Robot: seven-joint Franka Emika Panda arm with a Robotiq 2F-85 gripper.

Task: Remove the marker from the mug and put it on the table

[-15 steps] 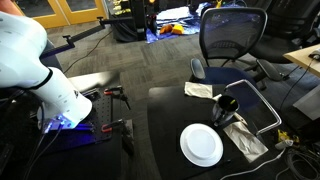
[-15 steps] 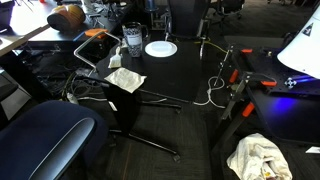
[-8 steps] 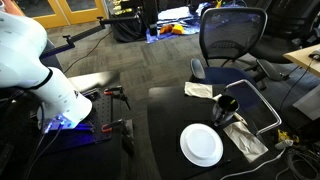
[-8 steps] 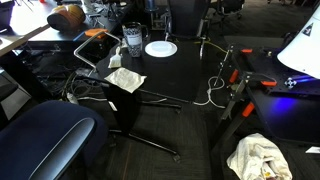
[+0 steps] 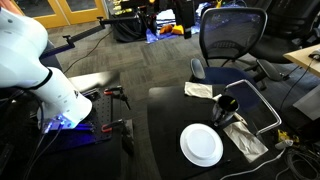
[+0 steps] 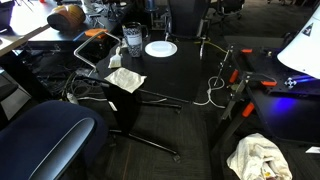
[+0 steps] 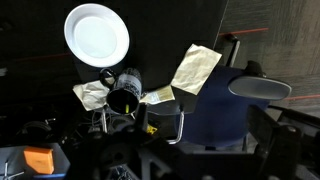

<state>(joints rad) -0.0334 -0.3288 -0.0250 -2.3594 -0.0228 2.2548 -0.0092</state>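
The black mug (image 7: 123, 100) stands on the black table (image 7: 160, 30) near its edge, with the yellow-green marker (image 7: 127, 106) standing inside it. The mug also shows in both exterior views (image 5: 228, 105) (image 6: 131, 44), on the table (image 5: 175, 125) (image 6: 185, 70). The marker is too small to make out there. My gripper (image 7: 185, 165) is only a dark, blurred shape at the bottom of the wrist view, high above and well away from the mug. Its jaws cannot be made out. The white arm (image 5: 40, 70) is off to the side of the table.
A white plate (image 7: 97, 35) (image 5: 201, 146) (image 6: 160, 48) lies near the mug. Crumpled paper (image 7: 92, 93) and a folded napkin (image 7: 196, 68) (image 5: 199, 90) sit around it. A blue office chair (image 7: 225, 105) (image 5: 232, 40) stands against the table edge.
The mug, plate and napkins have not moved. Only my arm has shifted sideways, high above the table.
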